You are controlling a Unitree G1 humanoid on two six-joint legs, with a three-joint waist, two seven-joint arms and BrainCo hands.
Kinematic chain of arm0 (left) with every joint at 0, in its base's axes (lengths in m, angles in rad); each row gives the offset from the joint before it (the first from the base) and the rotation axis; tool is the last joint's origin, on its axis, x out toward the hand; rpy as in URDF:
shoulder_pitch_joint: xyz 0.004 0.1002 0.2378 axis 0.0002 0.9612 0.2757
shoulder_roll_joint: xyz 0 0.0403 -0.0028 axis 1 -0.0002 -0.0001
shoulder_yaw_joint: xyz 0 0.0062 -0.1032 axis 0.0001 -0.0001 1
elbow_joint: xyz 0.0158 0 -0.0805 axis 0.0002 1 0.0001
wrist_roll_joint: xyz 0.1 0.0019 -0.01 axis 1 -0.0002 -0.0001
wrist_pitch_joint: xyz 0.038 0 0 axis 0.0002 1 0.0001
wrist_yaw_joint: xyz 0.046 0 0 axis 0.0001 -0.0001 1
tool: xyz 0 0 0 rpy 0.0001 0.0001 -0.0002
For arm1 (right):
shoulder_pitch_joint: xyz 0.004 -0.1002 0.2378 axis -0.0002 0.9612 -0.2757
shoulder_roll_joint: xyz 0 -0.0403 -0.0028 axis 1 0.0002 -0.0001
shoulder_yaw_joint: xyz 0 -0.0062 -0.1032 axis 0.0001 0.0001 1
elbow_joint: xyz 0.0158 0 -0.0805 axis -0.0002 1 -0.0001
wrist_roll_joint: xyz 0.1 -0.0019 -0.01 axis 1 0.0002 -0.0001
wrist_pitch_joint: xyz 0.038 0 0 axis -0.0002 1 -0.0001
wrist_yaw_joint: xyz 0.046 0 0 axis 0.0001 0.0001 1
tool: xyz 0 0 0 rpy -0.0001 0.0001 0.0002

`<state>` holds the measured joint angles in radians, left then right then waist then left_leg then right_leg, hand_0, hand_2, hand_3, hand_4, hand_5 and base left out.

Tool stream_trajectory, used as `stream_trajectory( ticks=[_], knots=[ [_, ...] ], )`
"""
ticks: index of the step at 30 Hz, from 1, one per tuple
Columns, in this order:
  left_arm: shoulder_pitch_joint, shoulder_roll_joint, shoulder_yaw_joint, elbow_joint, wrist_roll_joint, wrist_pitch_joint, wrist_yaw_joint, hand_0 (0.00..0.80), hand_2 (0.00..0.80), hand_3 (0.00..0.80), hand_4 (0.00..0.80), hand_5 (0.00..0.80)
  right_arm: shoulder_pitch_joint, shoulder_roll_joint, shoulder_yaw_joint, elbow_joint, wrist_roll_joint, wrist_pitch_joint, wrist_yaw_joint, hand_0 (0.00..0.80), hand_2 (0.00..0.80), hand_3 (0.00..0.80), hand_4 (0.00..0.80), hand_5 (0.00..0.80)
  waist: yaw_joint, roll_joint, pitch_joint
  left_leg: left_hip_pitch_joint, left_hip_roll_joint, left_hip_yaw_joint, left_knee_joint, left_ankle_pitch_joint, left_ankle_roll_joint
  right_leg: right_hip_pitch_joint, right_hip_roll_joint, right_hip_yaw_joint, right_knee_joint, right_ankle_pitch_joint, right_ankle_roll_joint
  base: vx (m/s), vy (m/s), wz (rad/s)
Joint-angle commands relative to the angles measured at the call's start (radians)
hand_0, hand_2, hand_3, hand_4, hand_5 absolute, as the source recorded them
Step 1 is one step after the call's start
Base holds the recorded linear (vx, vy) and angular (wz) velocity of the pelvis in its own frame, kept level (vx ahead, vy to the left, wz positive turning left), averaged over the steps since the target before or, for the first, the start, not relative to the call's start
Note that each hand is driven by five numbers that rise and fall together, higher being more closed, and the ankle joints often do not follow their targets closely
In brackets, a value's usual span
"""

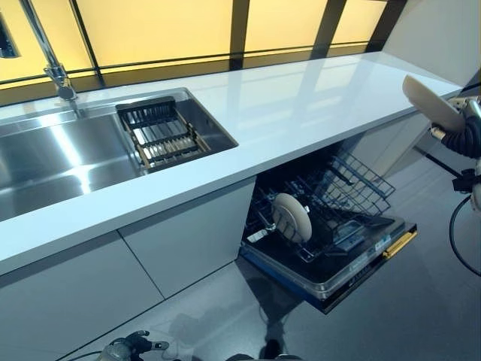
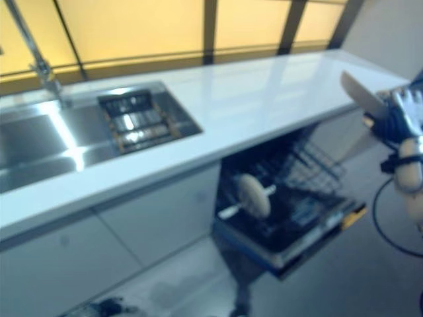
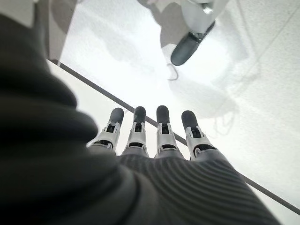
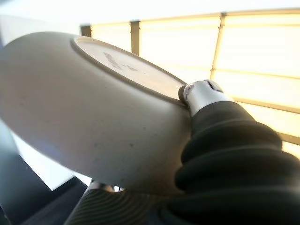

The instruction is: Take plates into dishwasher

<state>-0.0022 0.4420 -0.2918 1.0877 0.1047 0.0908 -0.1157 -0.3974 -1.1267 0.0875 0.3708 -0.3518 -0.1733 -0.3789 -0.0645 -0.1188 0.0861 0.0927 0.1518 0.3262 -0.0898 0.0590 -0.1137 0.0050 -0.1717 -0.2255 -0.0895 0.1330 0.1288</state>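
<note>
My right hand (image 1: 460, 137) is at the far right, above the counter's end, shut on a beige plate (image 1: 430, 101) that it holds tilted. The right wrist view shows the plate's underside (image 4: 93, 108) with the thumb (image 4: 202, 96) pressed on its rim. Under the counter the dishwasher (image 1: 353, 271) stands open, its door down and its wire rack (image 1: 342, 192) pulled out. One more beige plate (image 1: 291, 216) stands on edge in the rack's left part. My left hand (image 1: 131, 347) hangs low over the floor, its fingers (image 3: 159, 133) straight and holding nothing.
A long white counter (image 1: 301, 98) runs along the window. On its left, a steel sink (image 1: 45, 158) holds a drain rack (image 1: 161, 134) below a tall faucet (image 1: 49, 53). White cabinet fronts (image 1: 180, 241) stand left of the dishwasher. Grey floor (image 1: 421, 316) lies before the lowered door.
</note>
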Motion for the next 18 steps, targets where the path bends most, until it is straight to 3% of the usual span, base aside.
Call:
stream_trajectory(
  ticks=[1, 7, 13, 18],
  knots=[
    [-0.055, -0.017, -0.032, 0.005, 0.026, -0.028, 0.003, 0.0, 0.0, 0.0, 0.0, 0.0, -0.117, 0.015, -0.055, -0.075, 0.075, 0.028, 0.02, 0.8, 0.8, 0.8, 0.8, 0.8, 0.043, 0.049, 0.036, -0.036, -0.009, -0.056, 0.01, -0.034, 0.068, 0.017, -0.03, 0.037, 0.045, -0.036, 0.063, -0.082, -0.249, -0.06],
    [-0.113, -0.073, -0.062, -0.015, -0.008, -0.053, 0.027, 0.0, 0.0, 0.0, 0.0, 0.0, -0.207, 0.099, 0.011, -0.11, 0.093, 0.07, 0.063, 0.8, 0.8, 0.8, 0.8, 0.8, 0.018, 0.087, 0.107, -0.089, 0.005, -0.088, 0.006, 0.008, 0.033, -0.028, 0.01, 0.067, 0.023, -0.038, 0.02, -0.13, -0.183, -0.02],
    [-0.137, -0.099, -0.084, -0.048, -0.018, -0.055, 0.042, 0.0, 0.0, 0.0, 0.0, 0.0, -0.239, 0.141, 0.051, -0.104, 0.127, 0.069, 0.079, 0.8, 0.8, 0.8, 0.8, 0.8, 0.0, 0.111, 0.145, -0.109, 0.021, -0.091, 0.003, 0.026, 0.015, -0.055, 0.03, 0.061, 0.01, -0.031, -0.001, -0.068, -0.119, 0.01],
    [-0.174, -0.113, -0.096, -0.034, -0.026, -0.043, 0.048, 0.0, 0.0, 0.0, 0.0, 0.0, -0.246, 0.228, 0.062, -0.091, 0.28, 0.096, 0.09, 0.8, 0.8, 0.8, 0.8, 0.8, -0.017, 0.131, 0.178, -0.125, 0.031, -0.088, 0.003, 0.039, -0.001, -0.088, 0.028, 0.051, 0.027, -0.035, -0.015, -0.056, -0.029, -0.06]
  ],
)
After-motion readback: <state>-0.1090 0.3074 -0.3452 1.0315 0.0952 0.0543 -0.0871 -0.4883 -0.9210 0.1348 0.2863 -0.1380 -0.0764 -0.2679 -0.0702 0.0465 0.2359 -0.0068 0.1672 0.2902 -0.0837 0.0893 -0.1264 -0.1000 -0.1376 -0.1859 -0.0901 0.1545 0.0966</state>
